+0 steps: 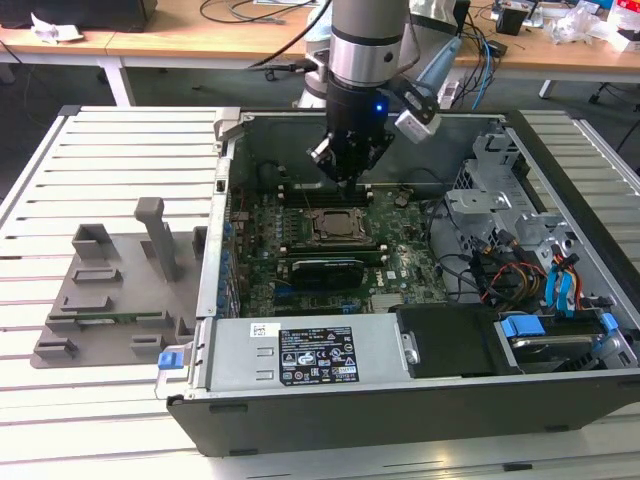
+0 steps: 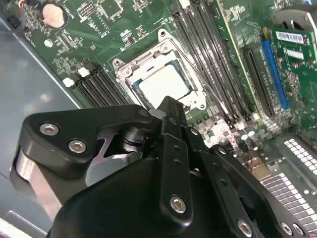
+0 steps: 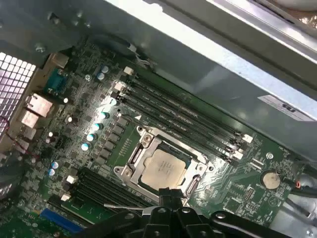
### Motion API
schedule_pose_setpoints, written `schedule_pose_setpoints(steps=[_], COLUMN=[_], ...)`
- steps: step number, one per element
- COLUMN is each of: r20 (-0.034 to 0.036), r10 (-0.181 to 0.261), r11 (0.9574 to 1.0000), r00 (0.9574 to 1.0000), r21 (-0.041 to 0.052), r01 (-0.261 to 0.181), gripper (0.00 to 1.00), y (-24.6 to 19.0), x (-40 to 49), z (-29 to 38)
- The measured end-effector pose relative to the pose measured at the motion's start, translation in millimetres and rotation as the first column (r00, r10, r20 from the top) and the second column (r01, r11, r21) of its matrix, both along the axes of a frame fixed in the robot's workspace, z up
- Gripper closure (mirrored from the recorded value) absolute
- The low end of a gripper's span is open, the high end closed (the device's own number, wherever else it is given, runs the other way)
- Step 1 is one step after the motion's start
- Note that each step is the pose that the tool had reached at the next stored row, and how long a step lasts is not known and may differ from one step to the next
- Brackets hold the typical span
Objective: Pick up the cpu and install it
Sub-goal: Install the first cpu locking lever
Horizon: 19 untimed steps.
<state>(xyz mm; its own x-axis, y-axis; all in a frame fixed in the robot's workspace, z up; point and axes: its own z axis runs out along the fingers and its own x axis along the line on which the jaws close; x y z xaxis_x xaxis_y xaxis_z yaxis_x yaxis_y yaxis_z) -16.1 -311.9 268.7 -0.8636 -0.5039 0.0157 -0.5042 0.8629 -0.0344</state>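
Setting: white slatted table (image 1: 120, 150) with wooden desks (image 1: 200, 35) and cables behind. On it, an open computer case (image 1: 400, 400); a grey fixture (image 1: 110, 290) lies at its 9 o'clock in the exterior view.

Item: cpu (image 3: 164, 170), a flat square chip with a pale silver top and a thin darker rim. It sits level inside the socket (image 2: 161, 82) on the green board (image 1: 400, 270), with black memory slots (image 3: 178, 119) on both sides; in both wrist views nothing touches it.

Gripper (image 1: 345, 170): hangs just above the socket, apart from the chip. Fingers (image 2: 171, 119) appear pressed together, holding nothing.
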Motion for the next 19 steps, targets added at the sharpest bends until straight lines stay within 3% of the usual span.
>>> schedule_pose_setpoints(steps=[4,6,9,12,16,19], r20=[0.0000,0.0001,0.0000,0.0000,0.0002,0.0003], r10=[0.085,0.084,0.032,-0.041,-0.149,-0.213], r11=[0.9964,0.9965,0.9995,0.9992,0.9888,0.9771], r00=[0.9964,0.9965,0.9995,0.9992,0.9889,0.9771], r21=[0.0000,-0.0001,-0.0006,-0.0025,-0.0047,-0.0052], r01=[-0.085,-0.084,-0.032,0.041,0.149,0.213], gripper=[0.89,0.89,0.89,0.89,0.89,0.89], y=[0.0,0.0,0.0,0.0,0.0,0.0], x=[0.2,0.2,0.1,0.2,0.2,0.2], z=[0.0,0.0,0.1,0.0,0.0,0.0])
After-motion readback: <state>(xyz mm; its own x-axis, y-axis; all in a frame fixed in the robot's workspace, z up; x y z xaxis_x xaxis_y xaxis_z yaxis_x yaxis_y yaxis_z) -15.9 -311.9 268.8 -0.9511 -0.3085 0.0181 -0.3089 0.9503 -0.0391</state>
